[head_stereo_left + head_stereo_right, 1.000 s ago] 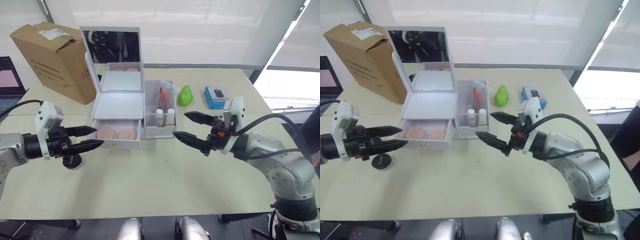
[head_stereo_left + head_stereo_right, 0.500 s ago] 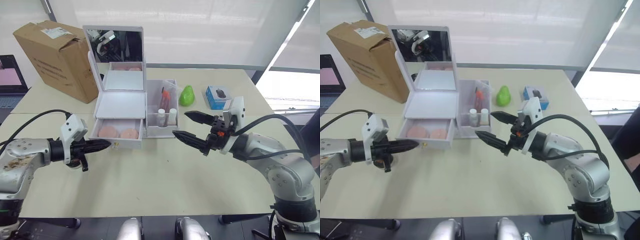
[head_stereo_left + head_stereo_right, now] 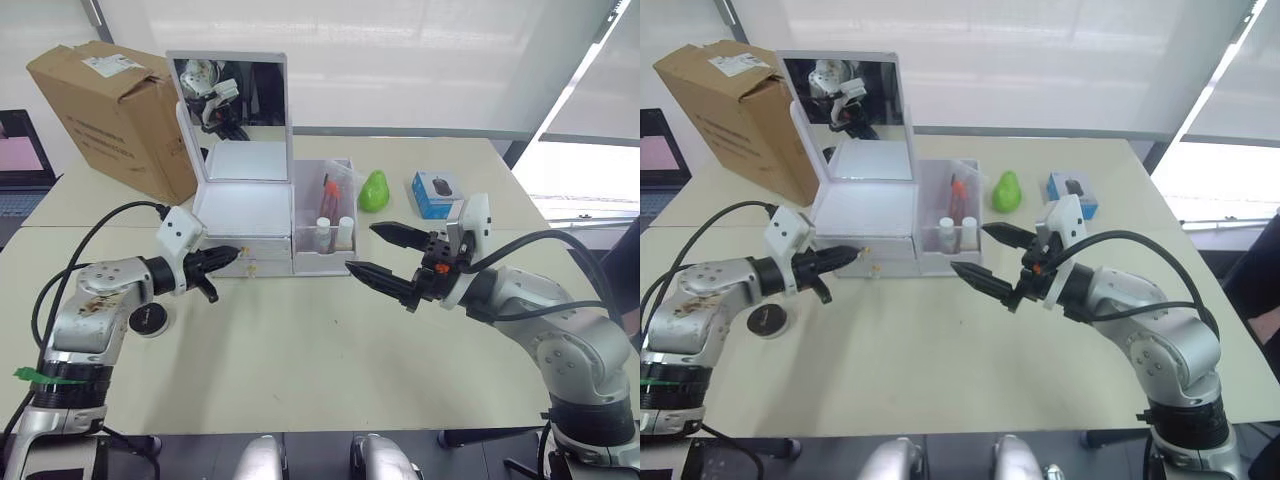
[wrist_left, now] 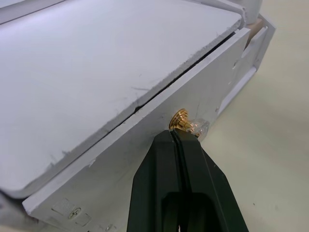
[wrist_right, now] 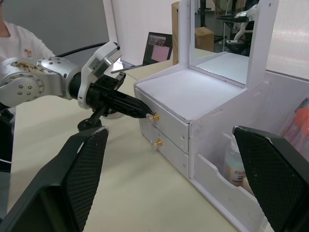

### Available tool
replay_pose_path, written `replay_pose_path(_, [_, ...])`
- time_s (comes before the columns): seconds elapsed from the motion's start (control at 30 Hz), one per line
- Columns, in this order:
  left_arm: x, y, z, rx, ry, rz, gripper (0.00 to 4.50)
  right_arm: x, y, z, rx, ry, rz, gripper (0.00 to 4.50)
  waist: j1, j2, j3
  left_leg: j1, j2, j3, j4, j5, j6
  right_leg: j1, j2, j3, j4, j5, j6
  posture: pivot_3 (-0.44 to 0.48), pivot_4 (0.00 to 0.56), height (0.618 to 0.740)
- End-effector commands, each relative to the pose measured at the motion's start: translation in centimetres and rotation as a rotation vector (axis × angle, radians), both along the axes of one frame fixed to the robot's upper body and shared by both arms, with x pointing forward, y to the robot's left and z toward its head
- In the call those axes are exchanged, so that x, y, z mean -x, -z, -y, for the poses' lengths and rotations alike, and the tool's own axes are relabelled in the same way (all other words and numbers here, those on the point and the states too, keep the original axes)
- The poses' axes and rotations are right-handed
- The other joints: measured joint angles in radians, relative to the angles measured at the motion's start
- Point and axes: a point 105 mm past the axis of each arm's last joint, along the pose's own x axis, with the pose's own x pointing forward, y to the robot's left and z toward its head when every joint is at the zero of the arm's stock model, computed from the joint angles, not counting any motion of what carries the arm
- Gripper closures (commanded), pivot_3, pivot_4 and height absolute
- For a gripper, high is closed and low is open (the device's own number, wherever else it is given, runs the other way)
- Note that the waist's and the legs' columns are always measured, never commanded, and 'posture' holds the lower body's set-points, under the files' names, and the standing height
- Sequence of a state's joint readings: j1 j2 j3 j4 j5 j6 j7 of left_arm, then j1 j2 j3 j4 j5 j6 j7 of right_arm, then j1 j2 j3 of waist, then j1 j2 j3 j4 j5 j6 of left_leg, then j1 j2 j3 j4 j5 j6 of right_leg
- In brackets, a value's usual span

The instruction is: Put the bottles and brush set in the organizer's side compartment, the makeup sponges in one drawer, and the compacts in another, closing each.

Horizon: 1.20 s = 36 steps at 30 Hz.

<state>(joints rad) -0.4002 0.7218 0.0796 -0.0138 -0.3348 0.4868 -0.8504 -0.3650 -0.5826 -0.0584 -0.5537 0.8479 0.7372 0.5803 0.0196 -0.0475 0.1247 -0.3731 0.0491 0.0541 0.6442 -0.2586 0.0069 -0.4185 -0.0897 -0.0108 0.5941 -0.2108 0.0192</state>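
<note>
Stretching across the whole scene is the pale beige tabletop (image 3: pixel 300 370), and on it, just ahead of the left jaws, is standing the white makeup organizer with an upright mirror lid (image 3: pixel 243 215). Both of its drawers are sitting flush with its front, so nothing inside them is showing. A brown cardboard box (image 3: pixel 115 115) is standing well behind the left jaws and to their outer side.

The left arm is reaching forward with its forearm nearly level, bent at the elbow, and the left gripper (image 3: pixel 232 254) is pointing straight at the organizer's front. Its two black fingers (image 4: pixel 181 159) are lying pressed together with no gap between them, and their tips are touching the small gold knob of the upper drawer (image 4: pixel 181 120). A second gold knob (image 5: pixel 157 143) is sitting just below those tips on the lower drawer.

The right arm is held out over the table, its forearm angled toward the organizer, and the right gripper (image 3: pixel 382 254) is hovering above the surface with its jaws spread wide and gripping nothing. Just beyond those spread jaws is the clear open side compartment (image 3: pixel 325 225), holding two small white-capped bottles (image 3: pixel 332 232) with a reddish brush set (image 3: pixel 326 196) standing behind them.

Farther past the right jaws are resting a lime-green pear-shaped sponge (image 3: pixel 373 190) and a small blue box (image 3: pixel 434 193). A round black compact (image 3: pixel 148 318) is lying on the table beside the left forearm, behind its jaws.
</note>
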Motion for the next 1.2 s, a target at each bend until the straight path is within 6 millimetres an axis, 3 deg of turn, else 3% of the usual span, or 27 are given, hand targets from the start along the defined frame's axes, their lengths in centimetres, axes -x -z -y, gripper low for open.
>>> replay_pose_path(0.03, [-0.3,-1.1,0.3,0.001,0.001,0.056,4.49,0.5,-1.0,0.0,-0.015,-0.008,0.040,0.00,0.001,0.000,0.000,0.000,0.000,0.000,0.000,0.000,0.000,0.000,0.000,0.000,0.000,0.000,0.000,0.000,0.150,0.740])
replay_pose_path(0.47, [0.2,-1.9,-0.5,0.035,-0.011,0.063,4.49,0.4,-1.0,0.1,-0.018,-0.009,0.039,0.00,0.002,0.000,0.000,0.000,0.000,0.000,0.000,0.000,0.000,0.000,0.000,0.000,0.000,0.000,0.000,0.000,0.150,0.740])
replay_pose_path(0.57, [1.0,-2.8,-0.8,0.096,0.004,0.062,4.49,0.4,-1.0,0.3,-0.018,-0.003,0.037,0.00,-0.004,0.000,0.000,0.000,0.000,0.000,0.000,0.000,0.000,0.000,0.000,0.000,0.000,0.001,0.001,0.000,0.150,0.740])
replay_pose_path(0.67, [3.0,-4.2,-1.9,0.176,0.035,0.056,4.49,0.2,-0.7,1.5,-0.002,0.034,0.027,0.00,-0.009,0.000,0.000,0.000,0.001,-0.001,0.000,0.000,0.000,0.000,0.000,0.000,0.000,0.002,0.003,0.000,0.150,0.740])
replay_pose_path(0.73, [4.7,-4.4,-3.7,0.210,0.012,0.032,4.49,0.0,-0.3,3.2,0.010,0.089,0.010,0.00,-0.009,0.000,0.000,0.001,0.001,-0.001,0.000,0.000,0.000,0.000,0.000,0.000,0.000,0.002,0.003,0.000,0.150,0.740])
replay_pose_path(0.83, [7.1,-3.4,-8.7,0.164,-0.164,0.027,4.49,-0.1,1.5,7.5,0.056,0.229,-0.048,0.00,-0.008,0.001,0.000,0.003,0.001,0.000,0.000,0.000,0.000,0.001,0.000,0.001,0.000,-0.001,-0.001,0.000,0.150,0.740])
replay_pose_path(0.93, [8.8,-2.9,-12.8,0.134,-0.340,0.055,3.93,0.4,2.6,11.2,0.054,0.337,-0.073,0.00,-0.005,0.002,0.001,0.004,0.001,0.001,0.000,0.000,0.000,0.001,0.000,0.000,0.000,-0.002,-0.001,0.000,0.150,0.740])
replay_pose_path(1.1, [12.9,-0.6,-19.5,0.028,-0.593,0.043,2.38,2.2,5.9,19.0,0.058,0.557,-0.122,0.00,0.010,0.005,0.003,0.004,0.001,0.001,0.000,-0.001,-0.001,-0.002,-0.003,-0.002,-0.001,-0.003,-0.001,0.000,0.150,0.740])
replay_pose_path(1.2, [14.5,0.0,-22.3,-0.006,-0.701,0.068,1.43,3.4,7.5,22.0,0.069,0.639,-0.155,0.00,0.015,0.005,0.003,0.003,0.001,0.002,0.000,-0.005,-0.008,-0.003,-0.005,-0.002,-0.001,-0.003,0.000,0.000,0.150,0.740])
